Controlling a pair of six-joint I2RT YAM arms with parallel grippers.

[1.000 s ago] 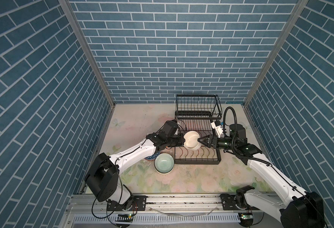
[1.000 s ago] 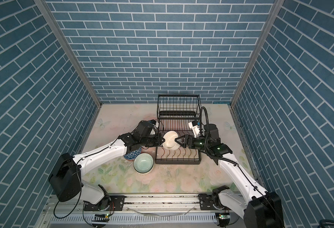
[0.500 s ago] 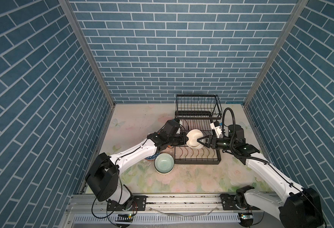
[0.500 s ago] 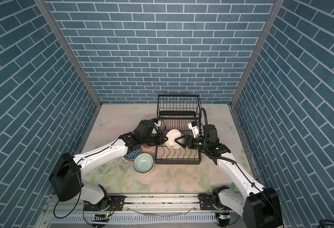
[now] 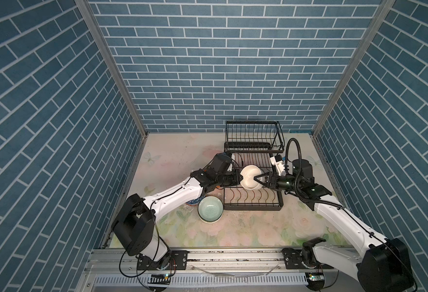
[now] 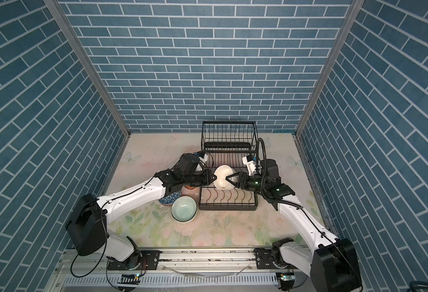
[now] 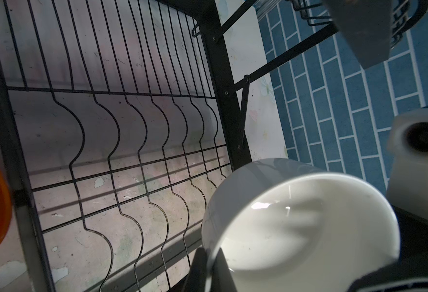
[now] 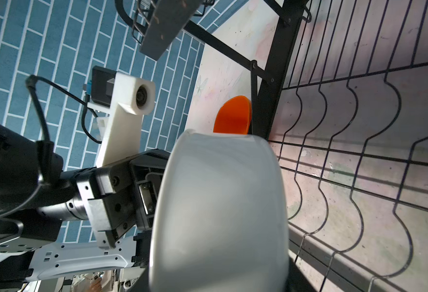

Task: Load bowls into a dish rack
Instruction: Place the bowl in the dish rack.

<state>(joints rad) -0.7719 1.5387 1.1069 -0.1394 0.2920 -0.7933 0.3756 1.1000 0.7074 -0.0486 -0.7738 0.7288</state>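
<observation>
Bowls at the loading stage: none is seated in the dish rack [image 5: 253, 207] as far as both top views show, its slotted lower tray and raised basket tier [image 5: 254, 131] being bare. The white bowl [image 5: 251, 177] hangs tilted on its side above the middle of the lower tray, clear of the wires. The left gripper [image 5: 239, 177] is clamped on its rim, as the left wrist view confirms with fingers [image 7: 202, 265] pinching the wall. The right gripper [image 5: 258, 178] meets the bowl from the opposite side, jaws partly apart astride its wall; whether they bear on it cannot be told. This reads as a handover or a two-armed steadying before the bowl is lowered into a slot. Left to load: the mint green bowl [image 5: 210, 209] upright on the table [image 5: 245, 227] just beside the rack's front-left corner, the blue-and-white bowl [image 6: 169, 199] partly hidden under the left arm, and the orange bowl [image 8: 233, 118] beside the rack's left edge. Further bowls are not visible.
</observation>
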